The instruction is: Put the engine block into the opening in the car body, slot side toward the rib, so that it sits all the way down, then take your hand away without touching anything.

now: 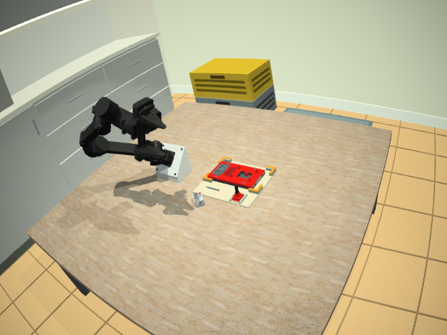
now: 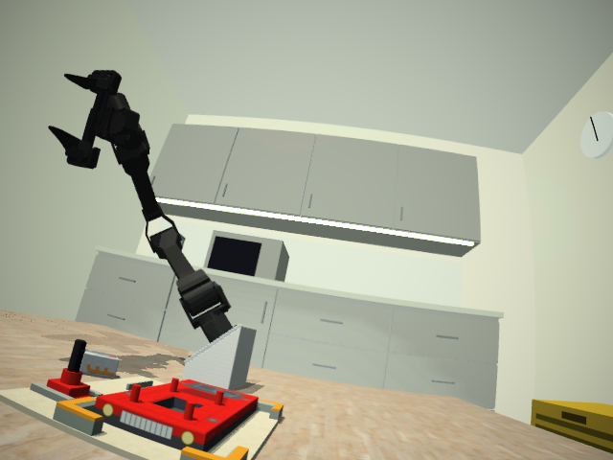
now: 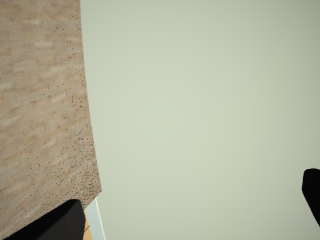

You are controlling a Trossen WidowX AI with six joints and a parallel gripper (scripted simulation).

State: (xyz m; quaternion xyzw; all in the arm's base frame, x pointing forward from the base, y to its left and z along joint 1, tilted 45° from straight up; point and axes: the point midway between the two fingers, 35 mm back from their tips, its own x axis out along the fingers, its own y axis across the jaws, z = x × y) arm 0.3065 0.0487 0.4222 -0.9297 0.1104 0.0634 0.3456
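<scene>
The engine block (image 1: 198,199) (image 2: 100,363), a small silver-grey block with orange-brown marks on one side and some red on top, stands on the table beside the cream board (image 1: 222,195) (image 2: 30,404). The red car body (image 1: 230,169) (image 2: 148,413) lies on the board between orange-topped corner brackets. Its dark opening (image 1: 242,175) (image 2: 175,404) has no engine block in it; the rib cannot be made out for certain. My gripper (image 2: 56,101) (image 3: 196,199) is wide open and empty, high above the table and far from block and car.
A black post (image 1: 237,189) (image 2: 77,355) stands upright in a red foot on the board, between car body and board edge, close to the engine block. My arm rises from a white wedge mount (image 1: 177,164) (image 2: 217,368). Yellow crate (image 1: 223,86) (image 2: 574,416) is beyond the table.
</scene>
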